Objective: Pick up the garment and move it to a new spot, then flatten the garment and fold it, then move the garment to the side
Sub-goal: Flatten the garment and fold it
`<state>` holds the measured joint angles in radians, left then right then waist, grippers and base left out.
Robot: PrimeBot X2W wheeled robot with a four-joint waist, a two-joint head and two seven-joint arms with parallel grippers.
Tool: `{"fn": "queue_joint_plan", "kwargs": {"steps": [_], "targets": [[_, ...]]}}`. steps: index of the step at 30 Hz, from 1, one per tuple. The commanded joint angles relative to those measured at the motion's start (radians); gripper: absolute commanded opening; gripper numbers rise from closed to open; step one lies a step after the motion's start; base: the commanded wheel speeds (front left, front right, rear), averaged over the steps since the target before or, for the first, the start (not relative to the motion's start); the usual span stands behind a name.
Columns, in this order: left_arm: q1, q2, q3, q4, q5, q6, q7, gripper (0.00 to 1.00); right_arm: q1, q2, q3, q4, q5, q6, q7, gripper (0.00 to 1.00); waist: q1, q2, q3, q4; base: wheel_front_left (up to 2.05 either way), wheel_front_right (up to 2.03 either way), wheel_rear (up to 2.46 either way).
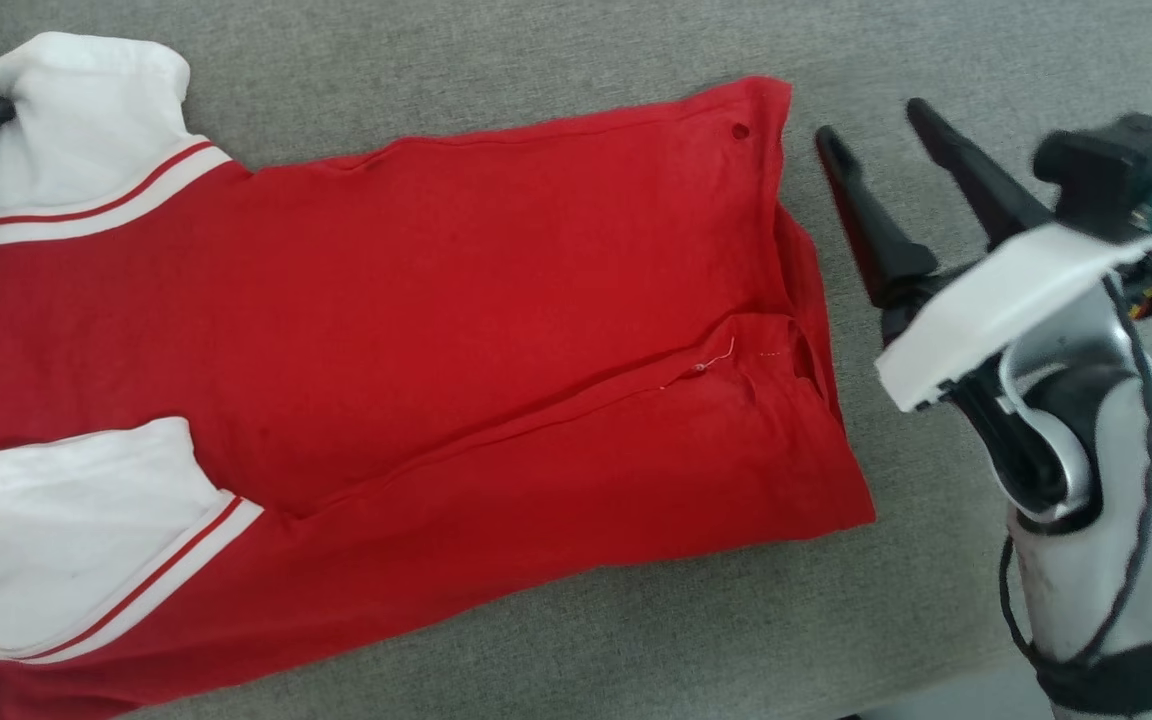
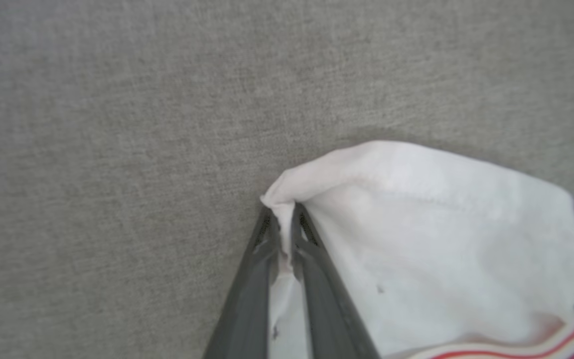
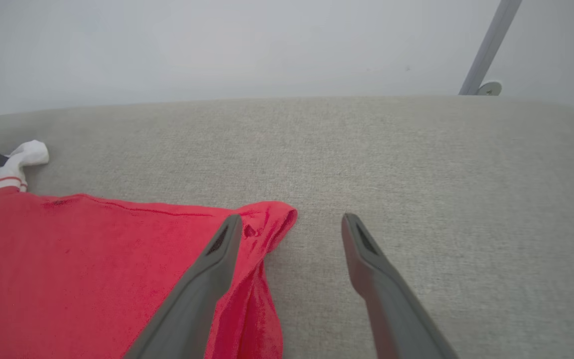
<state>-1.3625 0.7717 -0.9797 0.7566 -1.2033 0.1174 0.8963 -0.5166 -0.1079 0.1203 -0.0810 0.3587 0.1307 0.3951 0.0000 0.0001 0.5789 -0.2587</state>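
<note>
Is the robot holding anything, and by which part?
The left gripper pinches the red jersey shirt by its white sleeve's edge; the right gripper holds nothing.

Grey woven surface [image 1: 536, 60] under a pale plain wall [image 3: 217, 45], slanted metal pole [image 3: 489, 47] behind

No text, number, label, brand or sign can be read. The visible face of the garment [image 1: 456, 330] is plain red cloth with white sleeves and striped trim, and no lettering on it is legible.
</note>
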Motion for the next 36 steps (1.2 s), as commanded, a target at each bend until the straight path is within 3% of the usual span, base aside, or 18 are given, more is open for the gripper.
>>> {"fn": "queue_joint_plan", "kwargs": {"steps": [1, 10, 21, 22, 24, 36], "targets": [[0.102, -0.044, -0.051, 0.017, -0.012, -0.01, 0.016, 0.0, -0.026, -0.007, 0.013, 0.011, 0.011, 0.0, 0.021, 1.0, 0.0, -0.0001, 0.003, 0.004, 0.0, 0.0, 0.0], [0.061, -0.074, -0.04, 0.014, -0.001, -0.02, -0.018, 0.0, -0.187, -0.035, 0.048, 0.166, 0.044, 0.0, 0.255, 1.0, 0.0, -0.0001, 0.01, 0.039, 0.0, 0.0, 0.0], [0.024, -0.129, -0.031, 0.03, 0.008, -0.051, -0.07, 0.0, -0.34, -0.018, 0.116, 0.408, 0.059, 0.0, 0.465, 1.0, 0.0, -0.0001, 0.018, 0.086, 0.0, 0.0, 0.0], [0.023, -0.133, -0.03, 0.035, 0.008, -0.053, -0.077, 0.0, -0.348, -0.017, 0.129, 0.431, 0.059, 0.0, 0.486, 0.96, 0.0, -0.0001, 0.017, 0.089, 0.0, 0.0, 0.0], [0.023, -0.139, -0.025, 0.043, 0.007, -0.06, -0.095, 0.0, -0.362, -0.019, 0.159, 0.466, 0.07, 0.0, 0.523, 0.0, 0.0, -0.0001, 0.013, 0.096, 0.0, 0.0, 0.0], [0.019, -0.154, 0.009, 0.087, -0.005, -0.129, -0.214, 0.0, -0.376, -0.085, 0.142, 0.493, 0.086, 0.0, 0.393, 0.0, 0.0, -0.0001, -0.086, 0.146, 0.0, 0.0, 0.0]]}}
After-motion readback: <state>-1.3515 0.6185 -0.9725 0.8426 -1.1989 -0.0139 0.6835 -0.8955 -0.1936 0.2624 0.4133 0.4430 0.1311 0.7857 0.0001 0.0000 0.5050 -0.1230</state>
